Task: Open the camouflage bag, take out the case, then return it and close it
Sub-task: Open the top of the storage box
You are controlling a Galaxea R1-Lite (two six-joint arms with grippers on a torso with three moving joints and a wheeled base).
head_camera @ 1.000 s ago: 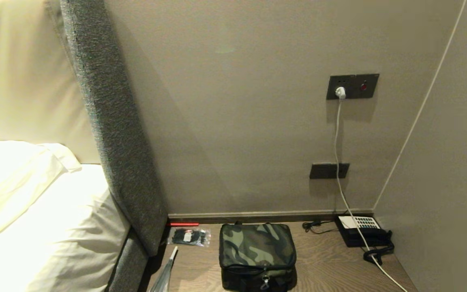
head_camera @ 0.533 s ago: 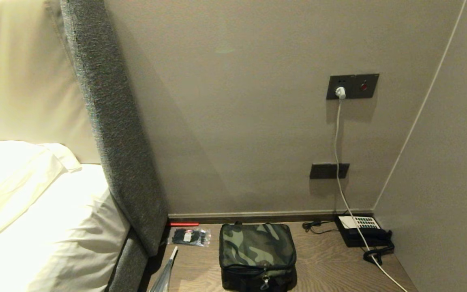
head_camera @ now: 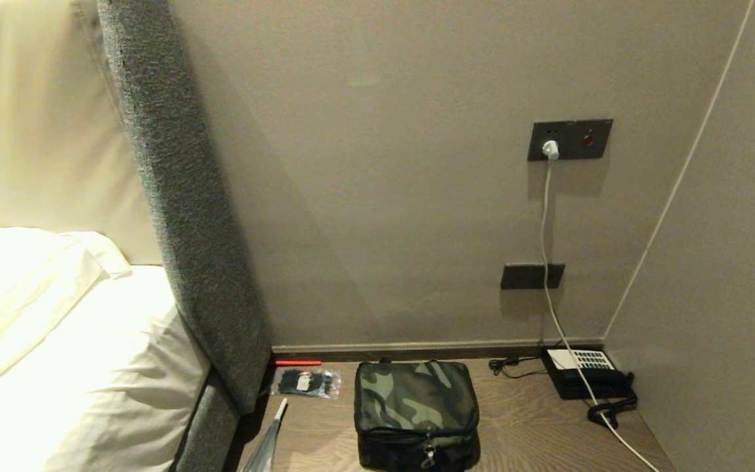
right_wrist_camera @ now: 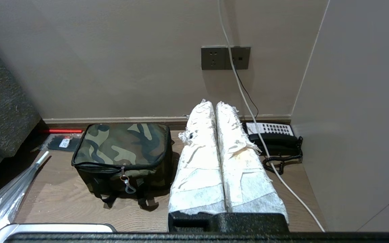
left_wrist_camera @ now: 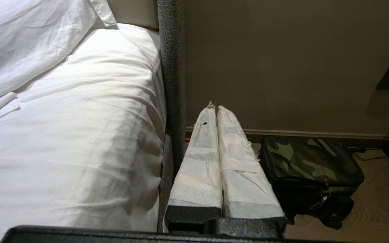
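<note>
- While zipped shut, the camouflage bag (head_camera: 415, 412) sits upright on the wooden floor (head_camera: 522, 432), zipper pull hanging at its front edge; case not visible.
- Just beside the bag toward the bed: clear packet of black zip ties (head_camera: 306, 382), with a thin red strip (head_camera: 296, 362) along the baseboard behind it, and a folded clear umbrella nearer the front.
- Other side, well apart from the bag: black telephone (head_camera: 584, 373) in the wall corner, coiled cord in front, white cable (head_camera: 546, 249) running up to the upper wall socket (head_camera: 569, 139).
- Grey upholstered headboard panel (head_camera: 181, 216) and white pillow (head_camera: 56, 341) further off.
- Left gripper (left_wrist_camera: 216, 109): padded fingers clenched together, nothing between them, hanging apart from the bag near the bed edge.
- Right gripper (right_wrist_camera: 214, 104): fingers pressed together, empty, between bag and telephone, touching neither.
</note>
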